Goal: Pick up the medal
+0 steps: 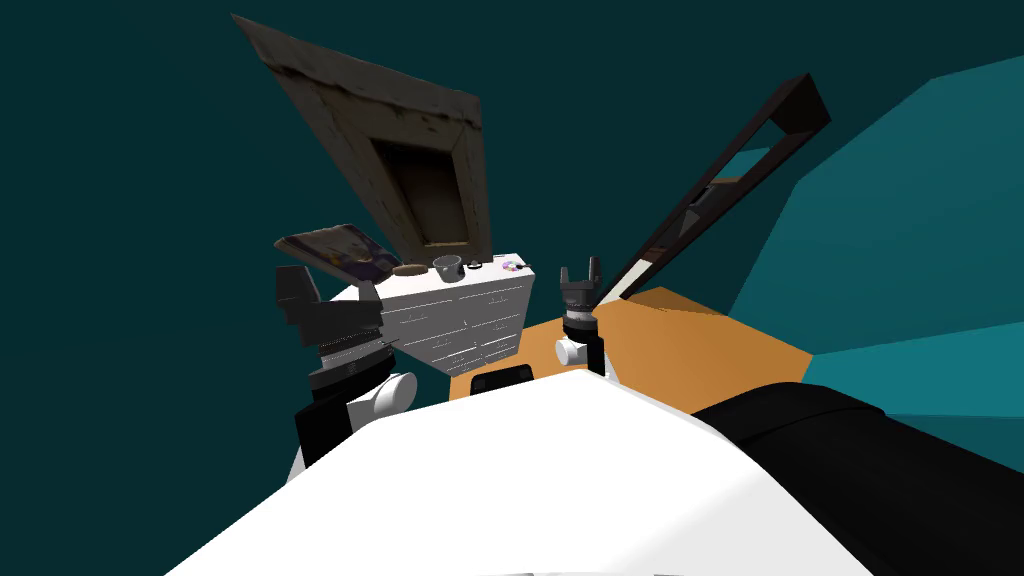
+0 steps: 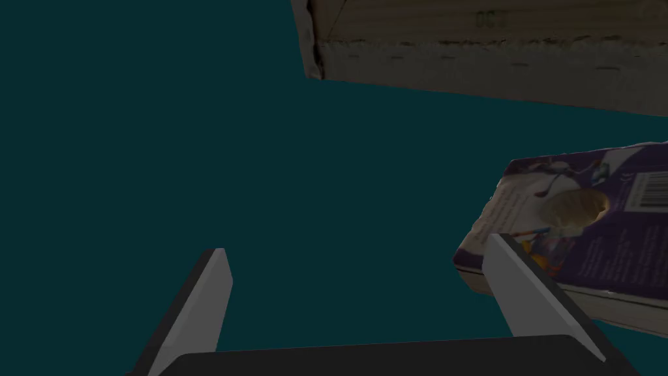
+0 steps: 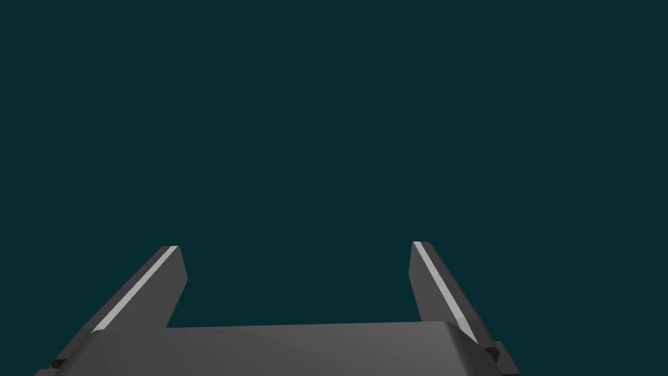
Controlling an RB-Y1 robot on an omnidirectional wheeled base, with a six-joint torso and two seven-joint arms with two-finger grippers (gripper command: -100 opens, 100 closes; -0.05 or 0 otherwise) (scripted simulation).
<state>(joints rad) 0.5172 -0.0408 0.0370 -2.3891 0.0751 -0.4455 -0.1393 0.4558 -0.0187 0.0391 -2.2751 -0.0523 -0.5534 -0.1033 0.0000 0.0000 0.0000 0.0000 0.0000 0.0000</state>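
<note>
1. Jaws of the left gripper [image 2: 357, 245] stand wide apart. The gripper hangs at the left end of a white dresser [image 1: 470, 320] and faces the dark teal wall [image 2: 163, 130].
2. Just behind one of its fingers lies a purple book [image 2: 587, 222], with the barcode side of its cover turned toward the hand.
3. Jaws of the right gripper [image 1: 580, 272] are also apart and point upward. This gripper is off the right front corner of the dresser and does not touch it.
4. I take the white-and-purple thing with a dark part at the right end of the dresser top for the medal [image 1: 408, 269], though it is too small to be sure. It lies to the right of a grey cup [image 1: 447, 266]. It looks small, so I cannot tell a long axis or a direction.
5. The cup stands upright just beside a flat brownish disc, and its inside is hidden. The dresser drawers are all shut.
6. Between the cup and the medal is a small dark thing [image 1: 474, 266], too small to name.
7. The book lies between the left gripper and the medal. A worn wooden frame [image 1: 420, 150] hangs above the dresser, and a dark narrow frame [image 1: 730, 170] stands to the right, over the orange floor [image 1: 690, 330].
</note>
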